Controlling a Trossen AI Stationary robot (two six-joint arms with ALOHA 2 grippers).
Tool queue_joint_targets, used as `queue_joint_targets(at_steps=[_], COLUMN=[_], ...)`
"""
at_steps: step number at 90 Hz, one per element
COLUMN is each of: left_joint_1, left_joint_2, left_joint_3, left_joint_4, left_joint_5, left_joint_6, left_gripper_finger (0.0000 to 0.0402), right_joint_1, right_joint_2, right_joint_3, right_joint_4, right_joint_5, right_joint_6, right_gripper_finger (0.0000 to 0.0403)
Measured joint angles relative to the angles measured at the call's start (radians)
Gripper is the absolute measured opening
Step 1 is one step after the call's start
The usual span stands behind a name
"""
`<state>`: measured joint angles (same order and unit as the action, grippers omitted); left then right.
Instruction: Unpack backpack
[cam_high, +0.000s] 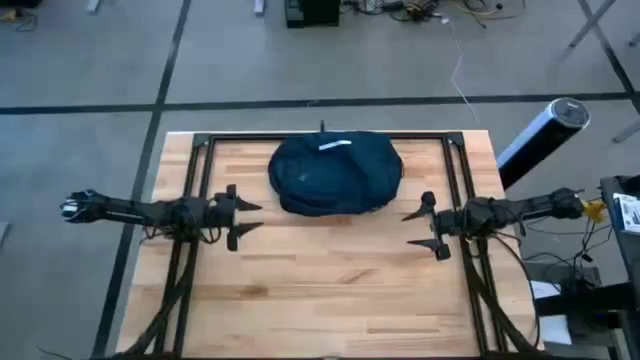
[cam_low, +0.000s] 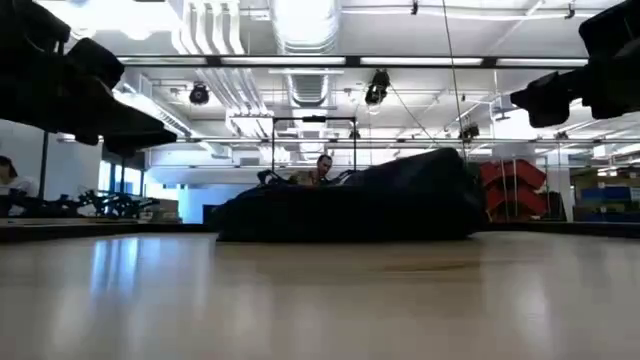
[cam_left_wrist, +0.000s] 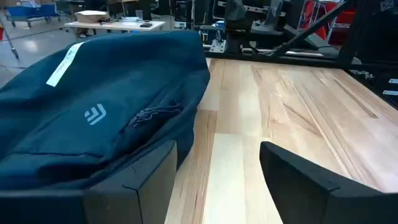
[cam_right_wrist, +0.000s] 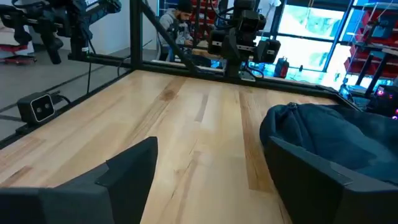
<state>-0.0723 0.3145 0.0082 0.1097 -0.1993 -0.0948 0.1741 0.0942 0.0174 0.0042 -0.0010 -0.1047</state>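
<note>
While shut, backpack (cam_high: 335, 173) rests on table (cam_high: 320, 290).

— What lies outside the work itself?
— A pale wooden table (cam_high: 330, 270) with a black frame (cam_high: 200, 150) along its edges, on a grey floor crossed by dark lines.
— Anything at upper right?
— A dark cylinder (cam_high: 540, 140) with a silver cap.
— And the room?
— A person (cam_right_wrist: 177, 25) sits at upper centre of the right wrist view; red racks (cam_low: 515, 190) stand at right of the low view.
</note>
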Motion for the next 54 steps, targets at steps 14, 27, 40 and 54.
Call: queue_joint_targets(at_steps=[14,27,40,54], left_joint_1=[0.000,0.000,0.000,0.000], left_joint_2=[0.000,0.000,0.000,0.000], left_joint_3=[0.000,0.000,0.000,0.000], left_joint_4=[0.000,0.000,0.000,0.000], left_joint_5=[0.000,0.000,0.000,0.000], left_joint_6=[0.000,0.000,0.000,0.000], left_gripper_finger=[0.0220,0.0220,0.0220,0.0220], right_joint_1=[0.000,0.000,0.000,0.000], right_joint_2=[0.000,0.000,0.000,0.000], right_joint_3=[0.000,0.000,0.000,0.000], right_joint_4=[0.000,0.000,0.000,0.000], right_joint_5=[0.000,0.000,0.000,0.000], right_joint_6=[0.000,0.000,0.000,0.000], right_gripper_finger=[0.0289,0.0298,0.0306,0.0309])
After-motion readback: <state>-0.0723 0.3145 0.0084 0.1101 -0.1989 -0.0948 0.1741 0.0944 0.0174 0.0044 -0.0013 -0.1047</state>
